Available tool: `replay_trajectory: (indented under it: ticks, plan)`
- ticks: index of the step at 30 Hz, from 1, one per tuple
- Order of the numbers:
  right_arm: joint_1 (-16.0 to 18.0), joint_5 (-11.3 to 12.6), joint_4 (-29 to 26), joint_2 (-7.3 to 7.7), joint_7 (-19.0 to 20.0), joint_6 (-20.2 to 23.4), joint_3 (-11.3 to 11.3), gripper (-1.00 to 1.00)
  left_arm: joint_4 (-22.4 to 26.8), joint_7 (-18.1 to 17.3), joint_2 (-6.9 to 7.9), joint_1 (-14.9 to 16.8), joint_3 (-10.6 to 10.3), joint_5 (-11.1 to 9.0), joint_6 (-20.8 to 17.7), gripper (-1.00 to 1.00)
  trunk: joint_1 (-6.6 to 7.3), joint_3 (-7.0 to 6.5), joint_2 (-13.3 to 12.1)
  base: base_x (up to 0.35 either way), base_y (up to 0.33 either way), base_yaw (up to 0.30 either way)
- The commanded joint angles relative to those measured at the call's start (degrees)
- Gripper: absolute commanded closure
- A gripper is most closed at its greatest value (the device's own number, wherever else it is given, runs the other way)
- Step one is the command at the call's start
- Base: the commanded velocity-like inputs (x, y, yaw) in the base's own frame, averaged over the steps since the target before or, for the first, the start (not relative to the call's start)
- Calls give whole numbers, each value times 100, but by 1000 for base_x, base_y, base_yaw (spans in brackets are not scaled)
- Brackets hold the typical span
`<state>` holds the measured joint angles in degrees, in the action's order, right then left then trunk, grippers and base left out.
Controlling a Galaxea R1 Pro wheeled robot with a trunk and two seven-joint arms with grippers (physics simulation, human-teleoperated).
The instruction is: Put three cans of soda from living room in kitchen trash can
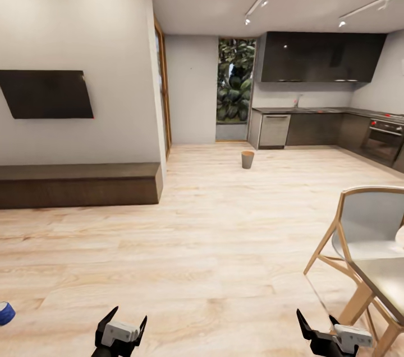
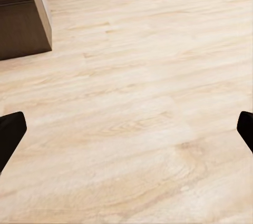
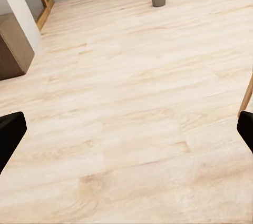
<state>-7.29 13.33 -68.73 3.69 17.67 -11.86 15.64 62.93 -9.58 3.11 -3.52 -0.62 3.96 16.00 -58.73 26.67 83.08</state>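
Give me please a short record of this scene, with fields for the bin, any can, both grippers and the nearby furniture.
trash can: the tash can stands upright on the wood floor, far ahead, before the kitchen cabinets
soda can: a blue can at the head view's left edge, partly cut off
left gripper: open, empty
right gripper: open, empty
furniture: low dark cabinet under the wall TV; chair at the right
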Motion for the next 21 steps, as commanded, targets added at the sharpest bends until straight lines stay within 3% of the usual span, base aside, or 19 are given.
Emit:
replay_trajectory:
  ticks: [1, 12, 21]
  plan:
    - [0, -1, 0, 0, 0, 0, 0, -100, 0, 0, -1, 0, 0, 0, 0, -100, 0, 0, 0, 324, 0, 0]
    - [0, 2, 6, 0, -11, 3, -5, -100, 0, 0, 0, 0, 0, 0, 0, -100, 0, -2, 0, 324, 0, -8]
    - [0, 3, 8, 0, -12, 5, -1, -100, 0, 0, 4, 0, -6, 0, 0, -100, 0, -22, 0, 324, 0, -144]
